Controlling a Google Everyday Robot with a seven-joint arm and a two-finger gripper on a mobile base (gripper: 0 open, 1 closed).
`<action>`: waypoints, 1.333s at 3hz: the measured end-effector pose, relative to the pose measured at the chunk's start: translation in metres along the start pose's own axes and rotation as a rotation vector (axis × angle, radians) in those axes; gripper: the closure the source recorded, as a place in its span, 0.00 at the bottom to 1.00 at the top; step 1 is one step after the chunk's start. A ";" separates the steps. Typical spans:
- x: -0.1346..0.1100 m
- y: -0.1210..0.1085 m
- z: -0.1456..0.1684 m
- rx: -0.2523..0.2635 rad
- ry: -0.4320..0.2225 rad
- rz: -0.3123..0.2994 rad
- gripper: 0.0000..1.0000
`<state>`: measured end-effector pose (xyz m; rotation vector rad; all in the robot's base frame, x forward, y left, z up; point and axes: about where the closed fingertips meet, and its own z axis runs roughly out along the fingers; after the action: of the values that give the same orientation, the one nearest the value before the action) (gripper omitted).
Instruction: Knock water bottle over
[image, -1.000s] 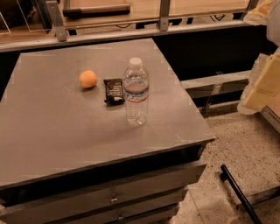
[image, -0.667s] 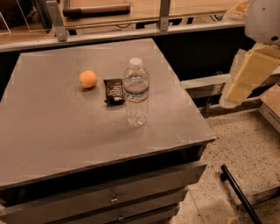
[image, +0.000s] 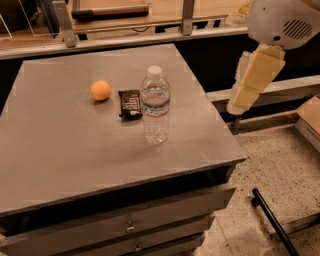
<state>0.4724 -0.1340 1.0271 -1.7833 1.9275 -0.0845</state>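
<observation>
- Three things sit on the grey worktop (image: 60, 150): a water bottle (image: 155, 105), an orange ball (image: 100, 90) and a dark snack packet (image: 130, 104).
- The water bottle stands upright near the middle of the frame, white cap on top.
- The packet lies just left of the bottle; the ball sits further left, apart from both.
- The robot's hand (image: 239, 100) hangs at the upper right of the frame, beyond the worktop's right edge and well apart from the bottle; it is open.

The gripper (image: 240, 100) hangs right of the table (image: 75, 150), its arm (image: 285, 20) cut off by the top edge. Print on the dark packet (image: 130, 104) is too small to read. A box (image: 310, 120) runs off the right edge.
</observation>
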 end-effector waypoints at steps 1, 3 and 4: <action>-0.008 -0.002 0.019 -0.046 -0.043 -0.024 0.00; -0.027 -0.017 0.084 -0.096 -0.367 0.068 0.00; -0.048 -0.024 0.100 -0.089 -0.576 0.124 0.00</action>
<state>0.5352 -0.0628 0.9647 -1.5159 1.6244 0.5101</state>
